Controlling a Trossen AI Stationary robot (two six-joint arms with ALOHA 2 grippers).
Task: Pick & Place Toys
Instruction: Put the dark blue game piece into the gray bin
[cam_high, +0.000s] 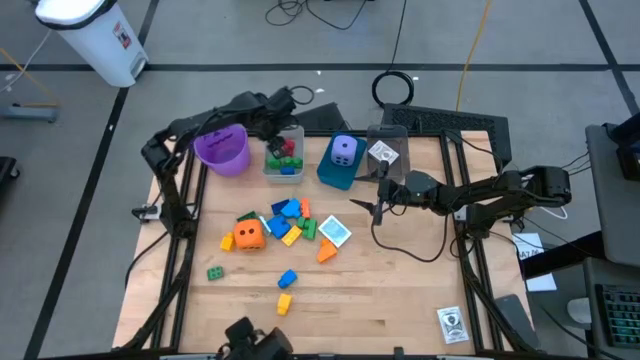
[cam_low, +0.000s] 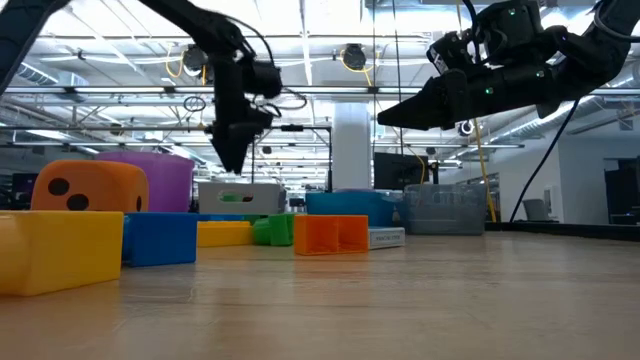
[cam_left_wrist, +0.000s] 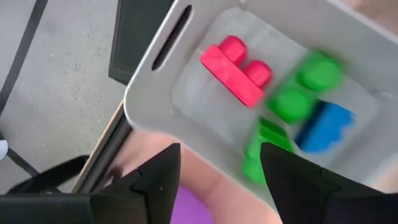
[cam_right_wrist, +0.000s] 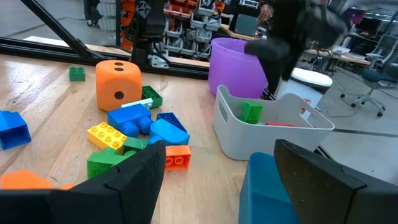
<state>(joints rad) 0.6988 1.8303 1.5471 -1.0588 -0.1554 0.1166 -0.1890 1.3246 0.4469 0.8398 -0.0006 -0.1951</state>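
Note:
Loose toys lie mid-table: an orange die (cam_high: 249, 235), a heap of coloured bricks (cam_high: 288, 220), a printed card pack (cam_high: 335, 232), and single green (cam_high: 215, 272), blue (cam_high: 288, 278) and yellow (cam_high: 284, 302) bricks. The grey bin (cam_high: 285, 160) holds a red brick (cam_left_wrist: 236, 65), green bricks (cam_left_wrist: 305, 87) and a blue brick (cam_left_wrist: 323, 127). My left gripper (cam_left_wrist: 221, 168) hangs open above that bin's far end (cam_high: 275, 125), pointing down, nothing between its fingers. My right gripper (cam_high: 378, 205) is open and level in the air right of the heap, holding nothing.
A purple cup (cam_high: 222, 150) stands left of the grey bin. Right of it are a blue bin (cam_high: 340, 165) with a purple die (cam_high: 344, 148) and a clear bin (cam_high: 387, 150) with a white-grey card pack. A card (cam_high: 452, 322) lies near the front right corner.

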